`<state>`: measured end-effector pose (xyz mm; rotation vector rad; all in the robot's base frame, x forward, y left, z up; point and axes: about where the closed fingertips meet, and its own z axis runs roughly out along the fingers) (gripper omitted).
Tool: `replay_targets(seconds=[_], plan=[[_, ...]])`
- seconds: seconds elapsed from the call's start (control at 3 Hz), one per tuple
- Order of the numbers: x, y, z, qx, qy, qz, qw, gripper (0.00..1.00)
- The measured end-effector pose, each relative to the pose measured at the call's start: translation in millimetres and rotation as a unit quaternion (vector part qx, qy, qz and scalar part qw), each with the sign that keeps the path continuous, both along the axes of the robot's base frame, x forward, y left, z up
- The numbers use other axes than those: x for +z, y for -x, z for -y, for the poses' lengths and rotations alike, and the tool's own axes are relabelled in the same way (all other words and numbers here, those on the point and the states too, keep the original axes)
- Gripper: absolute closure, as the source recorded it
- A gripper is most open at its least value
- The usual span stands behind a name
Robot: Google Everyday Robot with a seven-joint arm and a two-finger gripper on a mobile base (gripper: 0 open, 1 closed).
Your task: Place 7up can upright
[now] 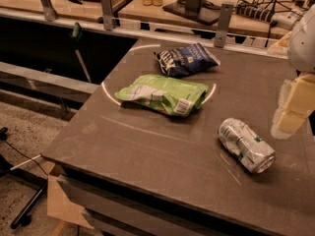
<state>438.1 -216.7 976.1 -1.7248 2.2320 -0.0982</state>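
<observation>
The 7up can [245,144] is silvery-white with green markings and slightly dented. It lies on its side on the dark table [147,146], near the right front, with one end pointing to the front right. My gripper [291,111] hangs at the right edge of the view, just right of the can and a little above the table. It holds nothing and does not touch the can.
A green crinkled chip bag [164,94] lies at the table's middle. A dark blue snack bag [186,59] lies behind it. A metal rail with posts [106,9] runs along the back. The table's left edge drops to the floor [29,132].
</observation>
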Motion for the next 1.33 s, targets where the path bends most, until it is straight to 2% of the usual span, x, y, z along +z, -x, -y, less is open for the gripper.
replay_targets(seconds=[0.33, 0.67, 1.0, 1.33], plan=[[1, 0, -1, -0.001, -0.002, 0.001, 1.0000, 0.00], [12, 1, -4, -0.006, -0.018, 0.011, 0.9998, 0.00], [15, -4, -15, -0.028, 0.007, -0.007, 0.9996, 0.00], [11, -21, -20, -0.093, 0.068, -0.027, 0.9930, 0.00]])
